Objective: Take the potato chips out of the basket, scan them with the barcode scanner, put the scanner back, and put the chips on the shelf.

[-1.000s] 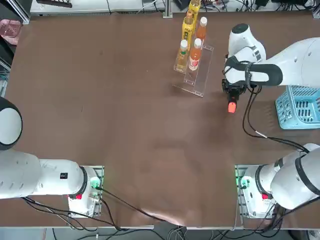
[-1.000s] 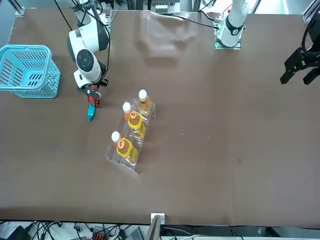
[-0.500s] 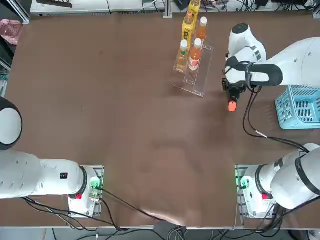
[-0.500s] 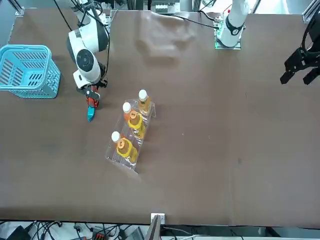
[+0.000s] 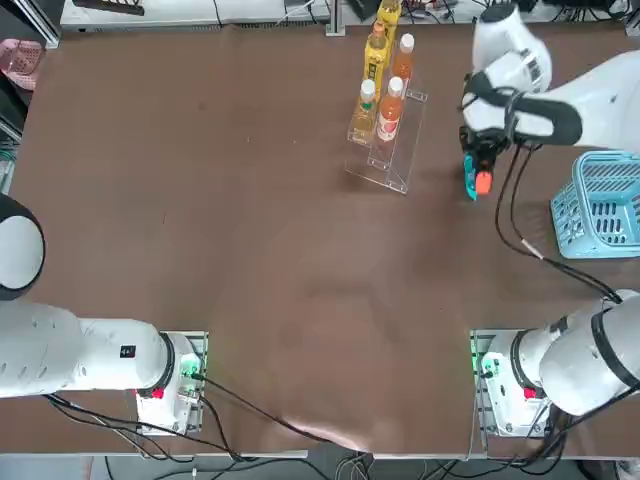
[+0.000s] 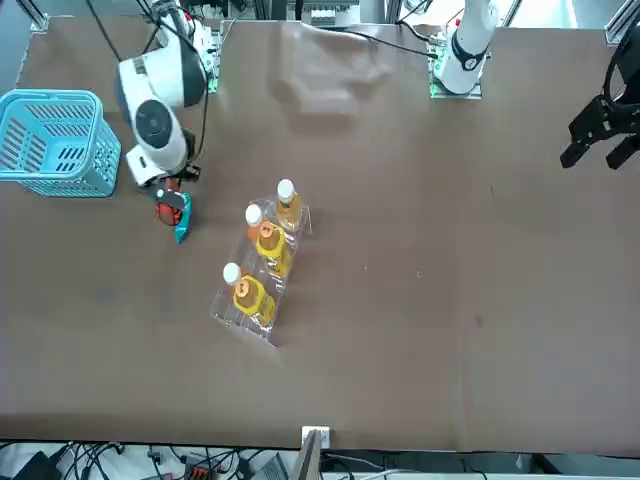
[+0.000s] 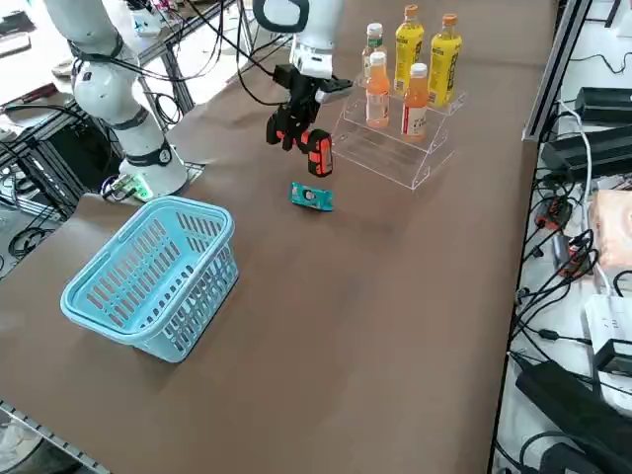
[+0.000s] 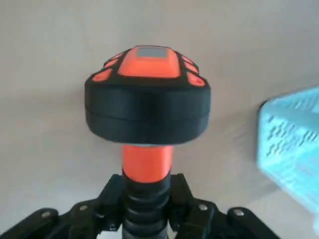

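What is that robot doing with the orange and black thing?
The right gripper is shut on the barcode scanner and holds it in the air above the table. The potato chips are already out of the basket and stand on their long edge on the table just below the scanner, in front of the shelf that holds the drink bottles. The chips are not on the shelf yet.

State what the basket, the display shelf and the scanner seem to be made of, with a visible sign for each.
Basket: light blue moulded plastic, probably; lattice walls. Shelf: clear acrylic or similar; table shows through, edges glint. Barcode scanner, clamped in the right gripper: matte black plastic with orange parts, apparently.
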